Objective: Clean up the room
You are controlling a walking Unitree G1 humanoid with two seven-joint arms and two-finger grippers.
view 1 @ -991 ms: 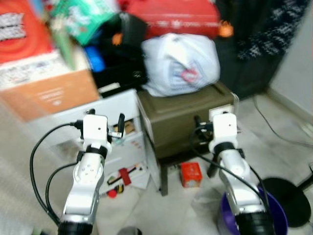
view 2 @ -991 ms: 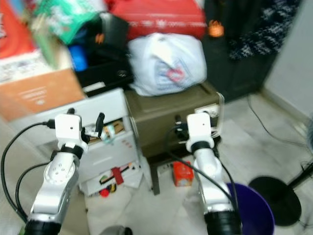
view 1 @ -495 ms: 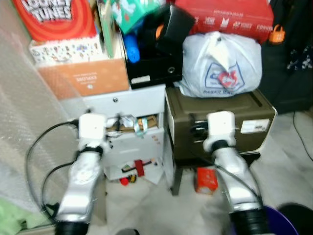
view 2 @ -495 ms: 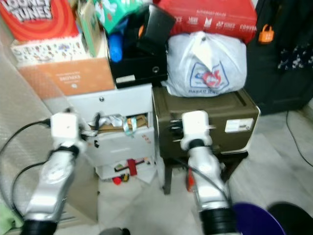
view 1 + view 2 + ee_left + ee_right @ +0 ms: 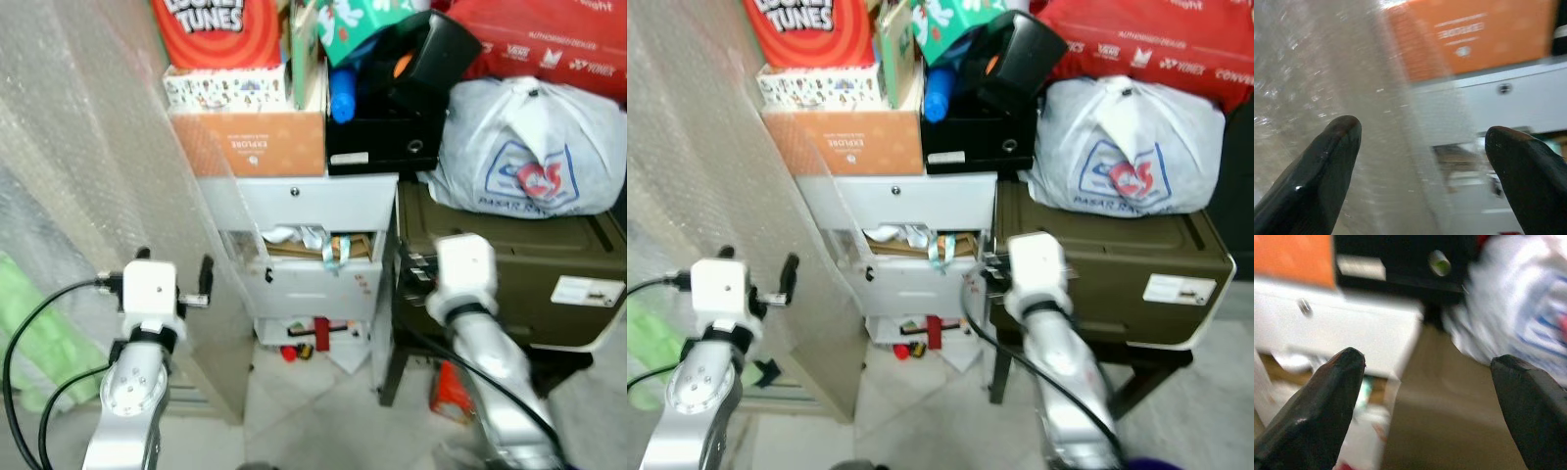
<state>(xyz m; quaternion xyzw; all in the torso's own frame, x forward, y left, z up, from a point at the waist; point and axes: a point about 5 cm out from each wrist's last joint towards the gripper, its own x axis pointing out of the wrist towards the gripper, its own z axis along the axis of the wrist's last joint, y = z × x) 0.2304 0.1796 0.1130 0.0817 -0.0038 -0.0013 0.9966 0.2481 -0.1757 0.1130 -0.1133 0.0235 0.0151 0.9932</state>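
We are holding both end effectors, left (image 5: pixel 1420 166) and right (image 5: pixel 1425 406), spread and empty at the lower frame. Little looks done, we judge: scraps (image 5: pixel 315 338) are lying on the floor at centre, and the drawer (image 5: pixel 309 250) above is spilling clutter.

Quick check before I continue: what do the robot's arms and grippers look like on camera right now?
Both arms are silver, each topped by a white boxy wrist block. Black cables loop off the left arm and run along the right arm. The left gripper and right gripper each have two glossy black, rounded fingers.
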